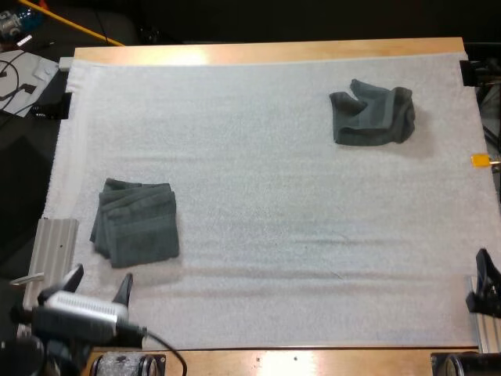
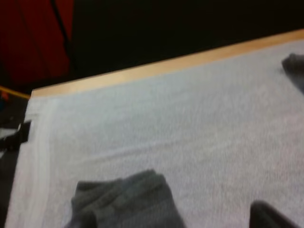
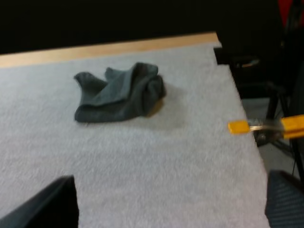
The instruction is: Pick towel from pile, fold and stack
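A folded stack of dark grey-green towels lies on the left part of the white mat. A crumpled towel sits far off at the back right. My left gripper hovers open just in front of the stack, nothing between its fingers. In the left wrist view the stack is close ahead, beside one fingertip. My right gripper rests at the mat's right edge. In the right wrist view the gripper is wide open over bare mat, and the crumpled towel lies well ahead.
A ribbed metal block stands at the mat's left edge near the stack, and another at the right front. The wooden table edge runs along the far side. Bare mat stretches between the two towels.
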Tool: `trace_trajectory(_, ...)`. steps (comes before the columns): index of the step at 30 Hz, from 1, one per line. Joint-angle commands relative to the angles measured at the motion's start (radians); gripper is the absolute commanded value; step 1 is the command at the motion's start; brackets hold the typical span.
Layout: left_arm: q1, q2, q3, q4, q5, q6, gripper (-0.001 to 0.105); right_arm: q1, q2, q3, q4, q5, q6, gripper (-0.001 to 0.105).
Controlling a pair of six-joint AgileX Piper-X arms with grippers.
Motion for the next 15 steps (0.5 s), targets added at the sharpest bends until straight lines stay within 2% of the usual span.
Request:
trace_trajectory(1, -0.005, -0.086, 0.022, 0.03, -0.011, 0.002, 0.062, 0.0, -0.076, -0.005, 0.033, -0.006, 0.002, 0.077)
trace_trajectory(10, -0.004, -0.279, 0.057, 0.143, -0.012, 0.009, 0.062, 0.001, -0.21, -0.005, 0.102, -0.015, 0.008, 0.077)
trace_trajectory(15, -0.004, -0.355, 0.046, 0.21, -0.002, 0.006, 0.062, -0.003, -0.239, -0.004, 0.112, -0.004, -0.002, 0.077)
